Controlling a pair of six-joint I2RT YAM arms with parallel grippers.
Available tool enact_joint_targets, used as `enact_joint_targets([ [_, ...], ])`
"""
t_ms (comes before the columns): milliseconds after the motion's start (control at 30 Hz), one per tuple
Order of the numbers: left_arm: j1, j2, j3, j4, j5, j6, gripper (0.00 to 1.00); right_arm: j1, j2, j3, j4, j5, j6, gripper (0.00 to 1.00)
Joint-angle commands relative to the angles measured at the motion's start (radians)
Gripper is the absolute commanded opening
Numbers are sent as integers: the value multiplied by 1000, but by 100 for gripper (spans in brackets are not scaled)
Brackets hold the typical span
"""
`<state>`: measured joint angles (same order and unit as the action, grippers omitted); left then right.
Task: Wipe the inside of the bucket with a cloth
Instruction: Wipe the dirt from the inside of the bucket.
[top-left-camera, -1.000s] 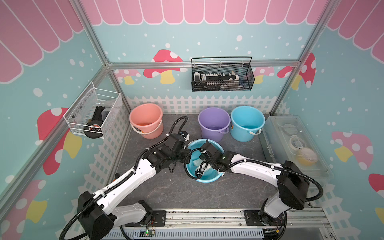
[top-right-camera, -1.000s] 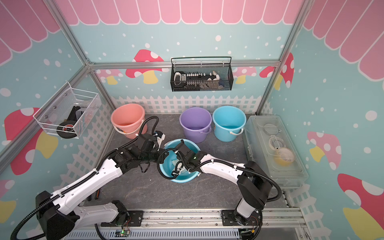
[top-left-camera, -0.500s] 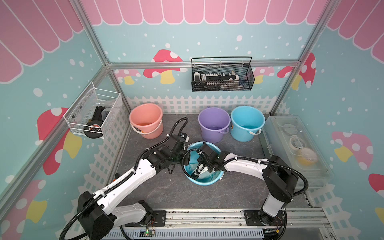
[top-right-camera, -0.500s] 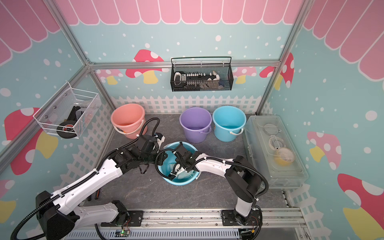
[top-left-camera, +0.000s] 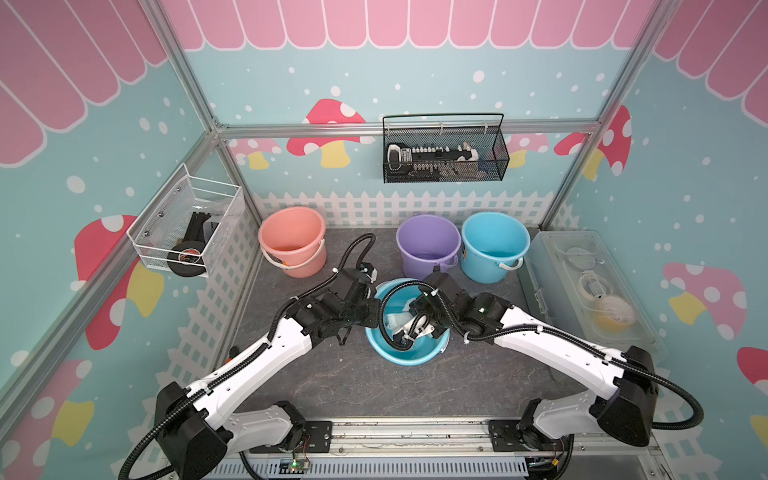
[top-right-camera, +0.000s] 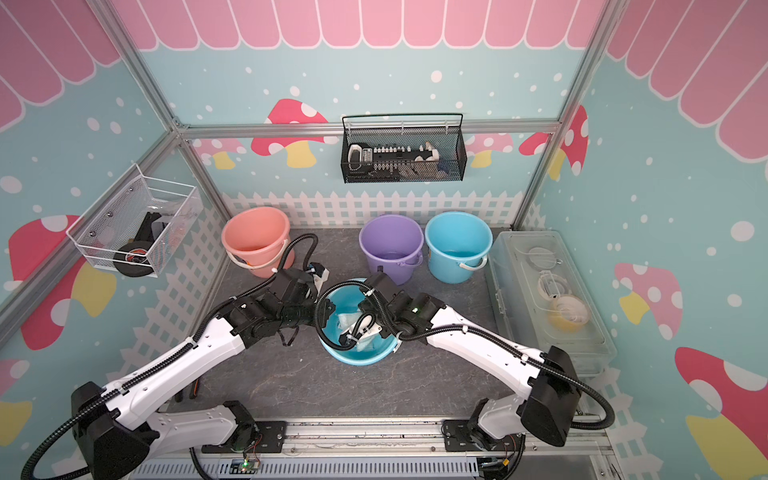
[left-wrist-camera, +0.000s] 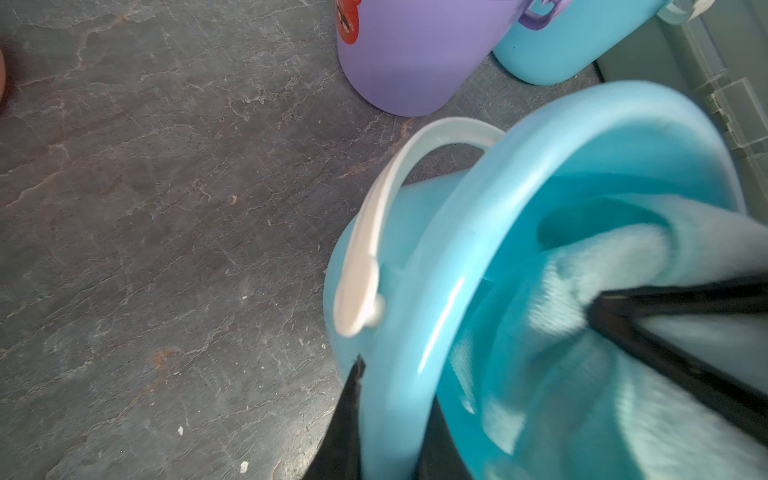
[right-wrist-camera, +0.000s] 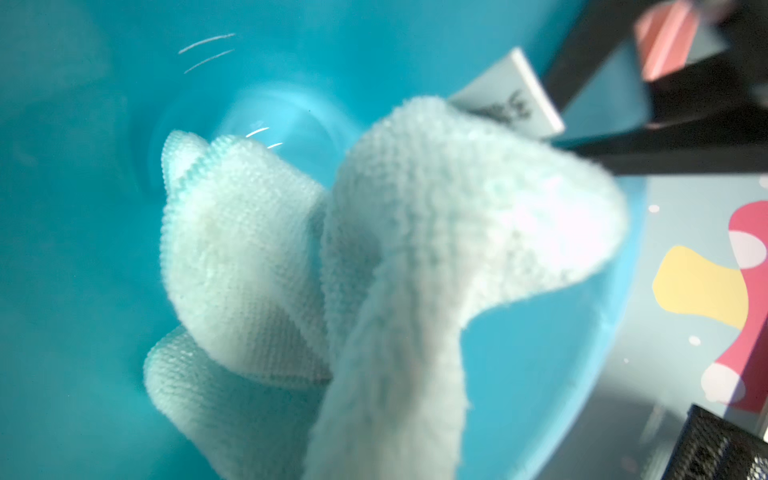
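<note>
The bucket (top-left-camera: 405, 358) mouth is crowded: the right tool (top-left-camera: 409, 330) and the cloth (right-wrist-camera: 374, 249) fill most of it, and the left tool (left-wrist-camera: 390, 432) straddles the rim on the left. Just behind stands the purple bucket (top-left-camera: 419, 266), with the rear blue bucket (top-left-camera: 482, 270) next along, and a clear box (top-left-camera: 582, 266) walls off the right. The desk (top-left-camera: 374, 390) lies open in front. Between the pink bucket (top-left-camera: 299, 266) and the purple one, only a cable (top-left-camera: 353, 249) loops.
</note>
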<state>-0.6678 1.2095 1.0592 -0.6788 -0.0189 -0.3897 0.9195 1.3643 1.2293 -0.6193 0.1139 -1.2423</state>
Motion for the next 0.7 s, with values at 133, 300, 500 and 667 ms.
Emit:
enact_joint_targets([
  [133,2,8,39,48,-19,-10,0,20,-56,141,-214,21,560,0],
  [300,1,13,54,49,-16,-18,0,23,-17,214,-343,130,1036,0],
  [500,6,26,65,51,-9,-53,0,22,48,251,-481,91,1368,0],
  [667,6,29,60,72,17,-82,0,22,149,288,-535,-41,1482,0],
])
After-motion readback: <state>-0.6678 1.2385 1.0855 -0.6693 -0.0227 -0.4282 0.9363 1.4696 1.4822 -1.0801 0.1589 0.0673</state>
